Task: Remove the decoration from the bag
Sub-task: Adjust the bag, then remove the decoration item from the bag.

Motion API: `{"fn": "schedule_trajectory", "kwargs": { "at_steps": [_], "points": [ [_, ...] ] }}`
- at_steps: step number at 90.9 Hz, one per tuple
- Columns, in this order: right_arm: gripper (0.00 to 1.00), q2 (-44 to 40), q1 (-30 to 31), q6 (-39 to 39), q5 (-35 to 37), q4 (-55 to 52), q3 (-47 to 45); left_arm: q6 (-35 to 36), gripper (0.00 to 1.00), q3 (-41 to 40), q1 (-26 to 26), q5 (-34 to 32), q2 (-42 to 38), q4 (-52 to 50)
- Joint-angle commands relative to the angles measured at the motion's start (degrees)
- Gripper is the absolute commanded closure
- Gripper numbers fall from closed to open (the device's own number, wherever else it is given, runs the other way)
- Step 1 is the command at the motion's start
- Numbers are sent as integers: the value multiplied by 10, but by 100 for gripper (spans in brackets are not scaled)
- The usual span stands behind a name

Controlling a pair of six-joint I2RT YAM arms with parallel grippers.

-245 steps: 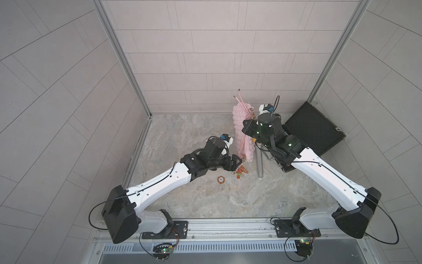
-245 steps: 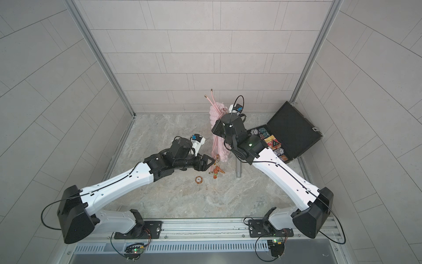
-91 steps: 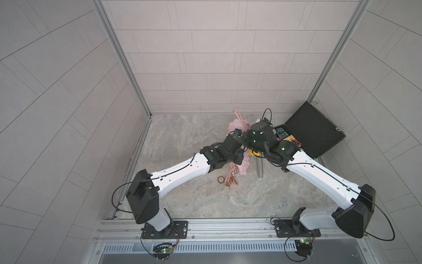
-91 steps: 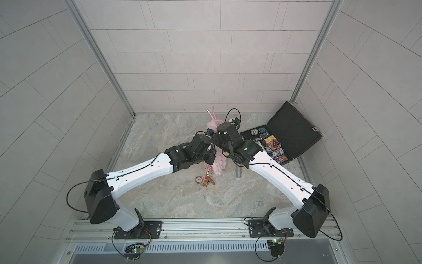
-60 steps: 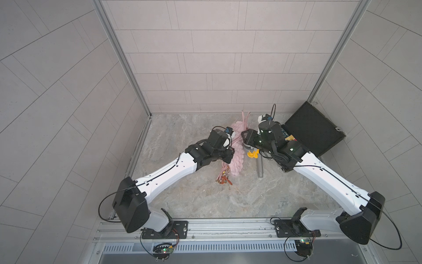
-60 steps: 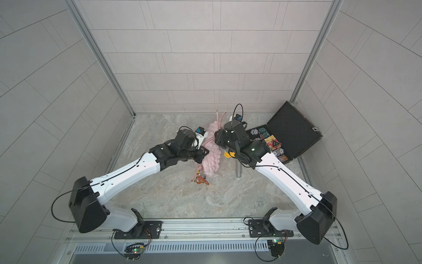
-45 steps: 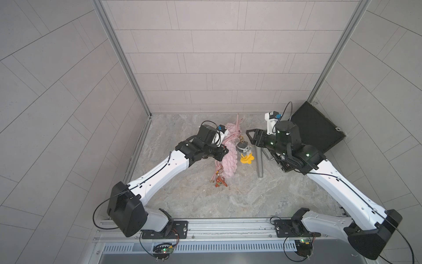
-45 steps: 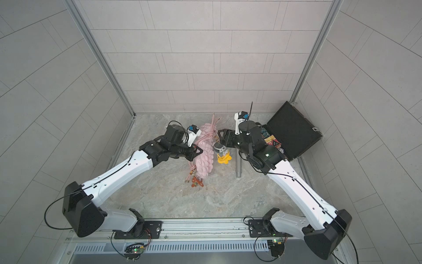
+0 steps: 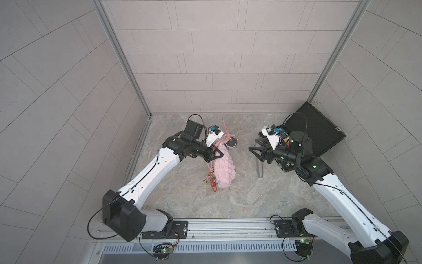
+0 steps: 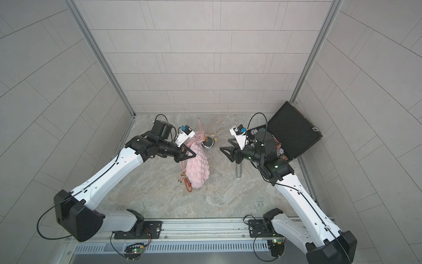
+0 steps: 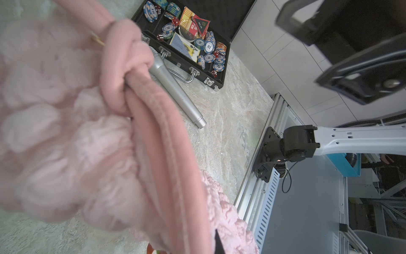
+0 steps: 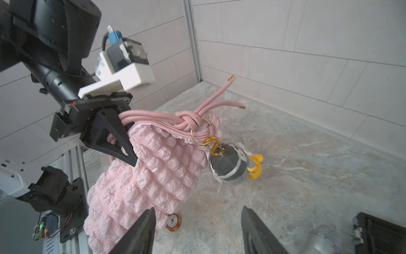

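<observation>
Surroundings: an open black briefcase (image 9: 319,130) holding chips and cards sits at the back right of the marbled tabletop (image 9: 228,201). A silver microphone (image 9: 259,168) lies just in front of it, beneath the right gripper (image 9: 255,152), on the briefcase side of the decoration. One poker chip (image 12: 173,221) lies against the bag's lower edge. Orange clips (image 9: 212,184) lie at the bag's near end.

Bag (image 9: 222,168): left of centre, slumped with its lower end on the tabletop. Its top is held up by the left gripper (image 12: 126,149), whose jaws are clamped tight on the pink cord straps (image 12: 153,118).

Decoration (image 12: 228,165): a grey plush ball with yellow feet. It hangs by a yellow carabiner (image 12: 214,146) from a gold ring at the strap knot, on the far side of the bag from the left gripper. Whether it touches the tabletop I cannot tell.

Right gripper: jaws spread wide and empty, facing the decoration but well apart from it.

Versus a second ago: both grippers were then crowded together over the bag. The right one has since let go and backed off toward the briefcase, and the bag has shifted leftward with the left arm. The decoration is still clipped on.
</observation>
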Motion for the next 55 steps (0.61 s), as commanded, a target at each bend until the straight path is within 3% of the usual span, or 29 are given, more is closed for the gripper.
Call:
{"fn": "schedule_trajectory", "kwargs": {
  "at_steps": [1,10,23,43,55],
  "points": [
    [42,23,-2,-31,-54,116,-22,63,100,28,7,23,-33,-24],
    [45,38,4,-30,-61,190,-51,67,100,39,11,27,-40,-30],
    [49,62,47,-80,-1,218,-56,37,100,59,11,43,-32,-37],
    [52,89,160,-49,229,296,-83,-19,100,73,10,51,-30,-25],
    [53,103,183,-60,325,302,-80,-36,100,71,10,50,-39,-21]
  ]
}}
